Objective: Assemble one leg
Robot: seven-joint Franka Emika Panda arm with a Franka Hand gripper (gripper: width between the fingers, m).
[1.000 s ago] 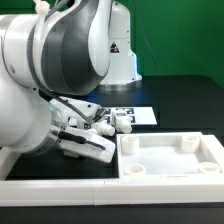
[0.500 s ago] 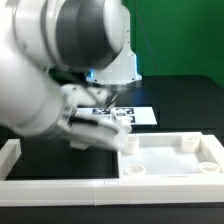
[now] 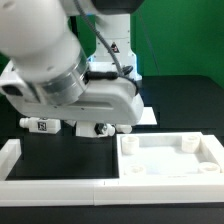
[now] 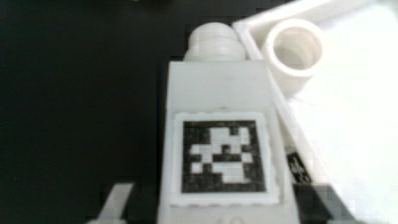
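Note:
In the wrist view my gripper [image 4: 217, 207] is shut on a leg [image 4: 222, 95], a white block with a black-and-white tag and a rounded peg at its far end. A finger [image 4: 119, 203] shows on each side of the block. The peg end lies close beside a round corner socket [image 4: 294, 45] of the large white rimmed panel [image 4: 356, 110]. In the exterior view the panel [image 3: 170, 160] lies at the right front, and the arm's bulk hides the gripper. Another leg [image 3: 41, 125] lies on the black table at the exterior view's left.
The marker board [image 3: 148, 115] lies behind the panel, partly covered by the arm. Small white parts [image 3: 100, 128] show under the arm, too unclear to name. A white rimmed frame [image 3: 60, 188] runs along the front and left.
The arm has swung and now fills the exterior view's upper left and middle. The leg at the left has come into sight. The panel has not moved.

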